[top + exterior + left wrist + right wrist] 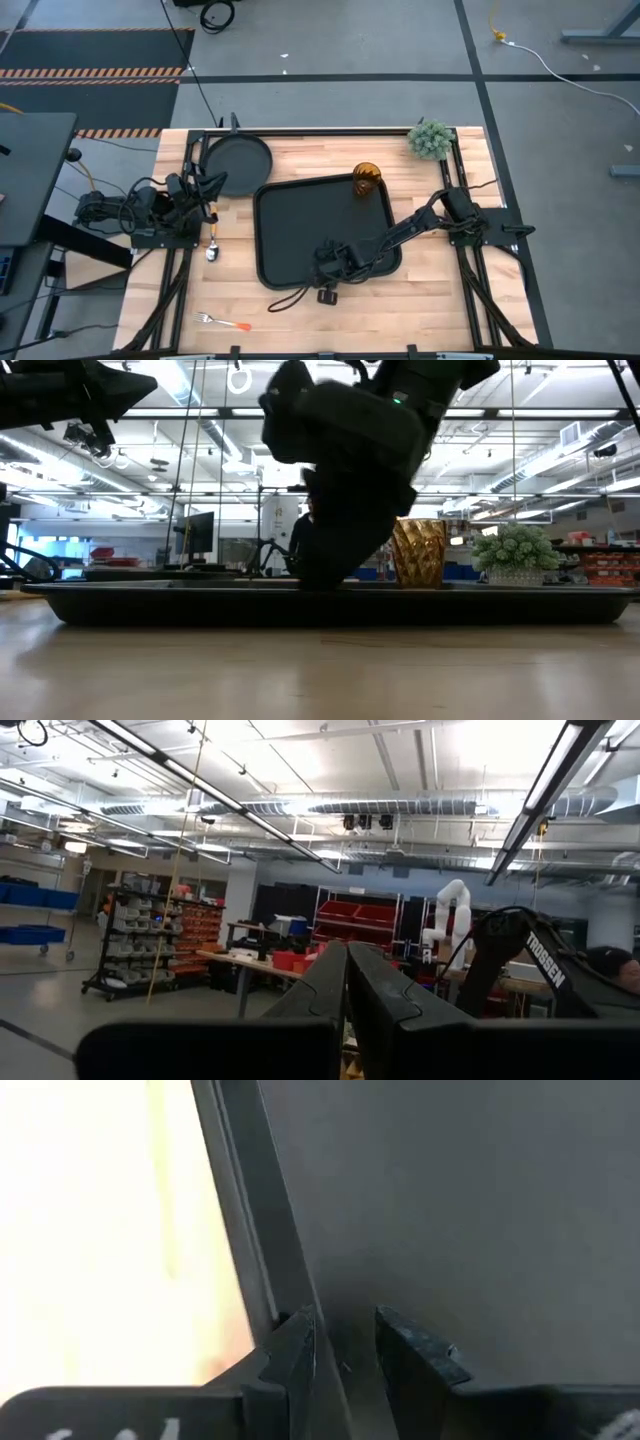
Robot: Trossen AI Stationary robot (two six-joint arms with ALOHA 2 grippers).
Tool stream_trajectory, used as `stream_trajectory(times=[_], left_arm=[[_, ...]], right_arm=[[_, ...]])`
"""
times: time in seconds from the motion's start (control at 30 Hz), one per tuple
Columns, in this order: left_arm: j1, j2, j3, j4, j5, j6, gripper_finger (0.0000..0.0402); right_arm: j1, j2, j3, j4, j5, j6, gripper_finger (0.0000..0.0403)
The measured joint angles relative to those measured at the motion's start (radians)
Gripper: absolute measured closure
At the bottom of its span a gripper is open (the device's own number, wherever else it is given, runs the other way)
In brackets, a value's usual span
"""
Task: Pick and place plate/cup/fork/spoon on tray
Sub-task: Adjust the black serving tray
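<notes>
Tray [300, 215] mid-bench holding only cup [366, 180] at its far right corner, right pincer [328, 268] part open just above tray's near rim, left pincer [213, 184] closed, empty, above plate [238, 160]

Four views: overhead, table-level, two wrist-mounted.
High: straight down on whole table [300, 310]. Low: level across tabletop, close against tray [330, 605], room behind. Left wrist: out into room. Right wrist: very near tray rim. Shared by high and low: tray, cup [366, 180], plant [431, 140].
</notes>
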Motion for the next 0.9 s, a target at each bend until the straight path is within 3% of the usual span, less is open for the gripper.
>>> stream_trajectory(times=[0.17, 0.27, 0.37, 0.67, 0.77, 0.9], left_arm=[[0.000, 0.000, 0.000, 0.001, 0.000, 0.000, 0.0381], [0.000, 0.000, 0.000, 0.001, 0.000, 0.000, 0.0381], [0.000, 0.000, 0.000, 0.000, 0.000, 0.000, 0.0381], [0.000, 0.000, 0.000, -0.024, 0.000, 0.000, 0.0381], [0.000, 0.000, 0.000, -0.033, 0.000, -0.011, 0.0381], [0.000, 0.001, 0.000, -0.088, 0.001, -0.038, 0.0381]], right_arm=[[-0.013, -0.005, 0.000, 0.112, -0.025, 0.048, 0.0289], [-0.020, -0.032, 0.000, 0.085, -0.043, 0.044, 0.0289], [-0.022, -0.080, 0.001, -0.084, -0.033, 0.054, 0.0289], [0.010, -0.157, 0.000, -0.753, 0.185, 0.234, 0.0289], [0.028, -0.156, -0.018, -0.810, 0.201, 0.285, 0.0289], [0.052, -0.153, -0.080, -0.774, 0.135, 0.339, 0.0289]])
